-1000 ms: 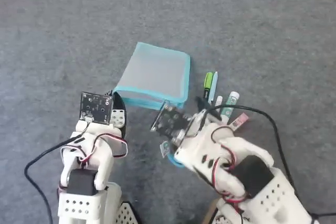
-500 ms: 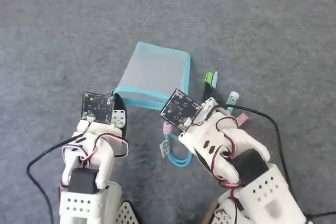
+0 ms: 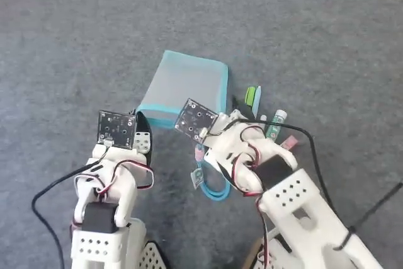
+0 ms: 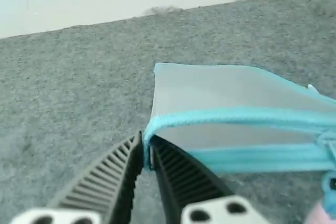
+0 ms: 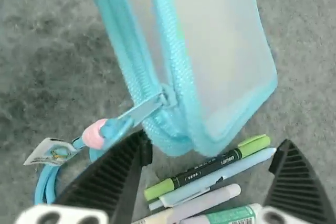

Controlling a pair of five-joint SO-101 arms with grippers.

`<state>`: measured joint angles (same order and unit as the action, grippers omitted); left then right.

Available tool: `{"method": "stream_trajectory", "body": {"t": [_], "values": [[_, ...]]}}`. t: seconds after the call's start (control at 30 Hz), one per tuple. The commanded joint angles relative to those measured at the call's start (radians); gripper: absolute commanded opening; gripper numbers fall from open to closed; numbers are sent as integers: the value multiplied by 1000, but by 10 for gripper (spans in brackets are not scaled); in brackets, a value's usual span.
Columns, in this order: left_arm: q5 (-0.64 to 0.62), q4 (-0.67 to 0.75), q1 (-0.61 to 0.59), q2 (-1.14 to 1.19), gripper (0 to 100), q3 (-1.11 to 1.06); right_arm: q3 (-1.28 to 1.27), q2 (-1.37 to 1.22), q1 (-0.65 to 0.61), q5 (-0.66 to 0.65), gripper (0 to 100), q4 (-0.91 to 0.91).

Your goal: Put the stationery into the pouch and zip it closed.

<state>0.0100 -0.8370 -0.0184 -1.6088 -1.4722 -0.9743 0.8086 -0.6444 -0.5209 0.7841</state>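
A translucent pouch point(image 3: 189, 86) with a turquoise zipper edge lies mid-table. My left gripper point(image 4: 146, 144) is shut on its near left corner point(image 3: 142, 116). My right gripper point(image 5: 214, 145) is open and hangs above the pouch's right corner and the pens, touching nothing. The zipper pull point(image 5: 140, 110) carries a pink bead point(image 5: 94, 132), a paper tag point(image 5: 48, 151) and a blue cord loop point(image 3: 213, 187). A green highlighter point(image 5: 210, 164), a pale blue pen point(image 5: 226, 174), a white pen point(image 5: 199, 204) and a green-labelled tube point(image 5: 231, 216) lie right of the pouch point(image 5: 210, 61).
Grey carpet point(image 3: 327, 48) covers the table out to a pale wall at the far edge. A small pink item point(image 3: 288, 143) lies beside the pens point(image 3: 253, 97). A black cable point(image 3: 315, 155) runs along the right arm.
The right arm has swung forward and to the left over the pouch's right corner and the pens, uncovering the cord loop. The left arm and pouch have not moved.
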Motion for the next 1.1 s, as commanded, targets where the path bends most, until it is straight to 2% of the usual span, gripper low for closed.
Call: {"method": "stream_trajectory", "body": {"t": [0.0,0.23,0.3,0.47,0.7,0.9,1.07], "values": [[-17,26,-2,-11,12,13,37,-15,16,-12,352,-38],[-17,26,-2,-14,12,10,68,-104,12,-12,347,-108],[-17,26,-2,-14,12,10,68,-133,12,-12,300,-131],[-17,26,0,-14,12,10,68,-177,12,-5,106,-203],[-17,26,0,-11,12,10,68,-179,15,8,6,-232],[-17,26,0,-12,12,8,68,-177,18,32,6,-228],[-20,26,-2,-14,31,8,78,-133,18,31,6,-151]]}}
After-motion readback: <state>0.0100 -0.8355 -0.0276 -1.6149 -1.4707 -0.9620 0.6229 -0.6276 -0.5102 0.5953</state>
